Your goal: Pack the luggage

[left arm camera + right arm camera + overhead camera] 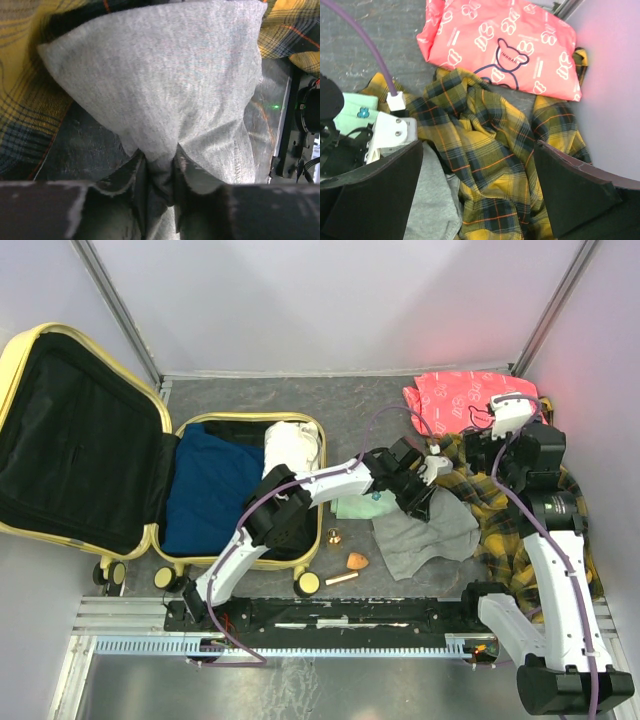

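Observation:
The pale yellow luggage (pixel 20 370) lies open at the left, its black-lined lid up, with a blue garment (pixel 210 490) and a white bundle (pixel 290 445) inside. My left gripper (pixel 425 502) is shut on a grey cloth (pixel 430 535), which hangs from the jaws in the left wrist view (pixel 165 100). My right gripper (pixel 500 455) hangs open and empty above a yellow plaid shirt (pixel 490 150), which also shows in the top view (pixel 520 530).
A pink bear-print pouch (pixel 455 395) lies at the back right, also in the right wrist view (pixel 505 45). A mint green item (pixel 360 505) sits by the luggage. A small brass bell (pixel 333 537), a tan piece (pixel 357 561) and a stick (pixel 341 579) lie near the front.

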`<move>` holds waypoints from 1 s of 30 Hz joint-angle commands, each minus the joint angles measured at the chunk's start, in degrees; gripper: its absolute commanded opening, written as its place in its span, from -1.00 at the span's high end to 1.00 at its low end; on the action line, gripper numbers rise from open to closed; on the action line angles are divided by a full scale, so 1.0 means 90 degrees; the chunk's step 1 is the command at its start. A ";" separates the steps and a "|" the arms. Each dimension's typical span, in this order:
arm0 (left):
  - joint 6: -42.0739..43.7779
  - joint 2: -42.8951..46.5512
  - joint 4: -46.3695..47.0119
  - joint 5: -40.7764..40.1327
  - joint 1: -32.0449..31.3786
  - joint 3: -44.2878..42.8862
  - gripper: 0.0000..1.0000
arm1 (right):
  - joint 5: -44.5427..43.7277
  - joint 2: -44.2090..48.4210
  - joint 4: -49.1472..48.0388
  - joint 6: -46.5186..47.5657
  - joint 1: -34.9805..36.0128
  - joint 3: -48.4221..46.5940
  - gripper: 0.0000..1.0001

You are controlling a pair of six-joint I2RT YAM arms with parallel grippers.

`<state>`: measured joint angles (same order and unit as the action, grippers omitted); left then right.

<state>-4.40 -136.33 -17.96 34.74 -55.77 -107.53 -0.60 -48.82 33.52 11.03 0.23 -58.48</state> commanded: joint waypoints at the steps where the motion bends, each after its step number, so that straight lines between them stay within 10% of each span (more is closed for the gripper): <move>1: -0.0055 0.0416 0.0179 -0.0037 -0.0043 -0.0126 0.68 | -0.0662 0.0021 -0.0495 -0.0460 -0.0025 -0.0445 -0.99; 5: -0.0540 0.1266 0.0588 -0.0056 -0.0039 0.0119 0.94 | -0.0816 -0.0006 -0.0575 -0.0699 -0.0025 -0.0525 -0.99; 30: -0.2212 0.4377 -0.0221 -0.0351 0.1625 0.1023 0.95 | -0.0805 -0.0032 -0.0940 -0.0775 -0.0026 -0.0348 -0.99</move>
<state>-17.30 -106.48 -19.84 30.15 -45.21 -100.64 -7.70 -48.86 29.02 4.71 0.21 -60.75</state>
